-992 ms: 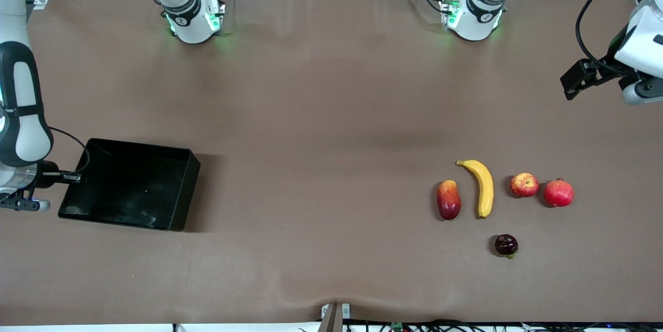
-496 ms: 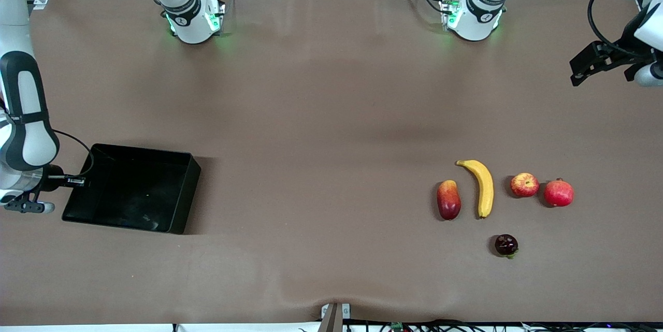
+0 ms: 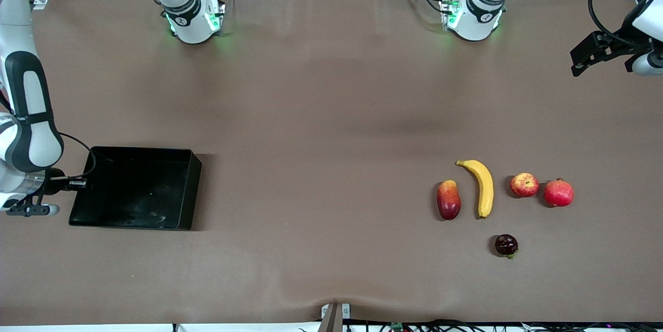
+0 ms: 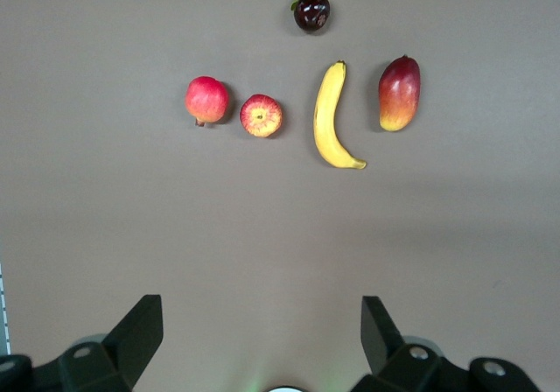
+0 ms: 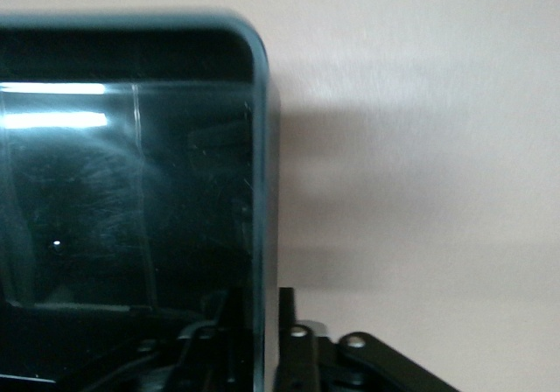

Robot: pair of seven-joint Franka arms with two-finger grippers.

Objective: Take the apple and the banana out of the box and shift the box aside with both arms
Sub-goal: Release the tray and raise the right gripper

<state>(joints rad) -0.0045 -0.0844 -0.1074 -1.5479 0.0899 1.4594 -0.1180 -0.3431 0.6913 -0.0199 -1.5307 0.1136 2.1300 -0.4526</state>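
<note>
Swung square since a second ago, the glossy black plastic tray (image 3: 135,188) lies at the right arm's end of the brown bench (image 3: 321,114), its low wall between the right gripper's (image 5: 262,322) jaws, grasp uncertain. Curved yellow banana (image 3: 483,186) and streaked round apple (image 3: 524,185) lie untouched near the left arm's end, where the left gripper (image 4: 261,331) hovers, jaws released.

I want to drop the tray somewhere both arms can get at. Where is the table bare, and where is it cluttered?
The widest bare stretch lies between the black tray and the mango-like fruit. It is crowded toward the left arm's end: banana, apple, red round fruit and dark fruit cluster there.
</note>
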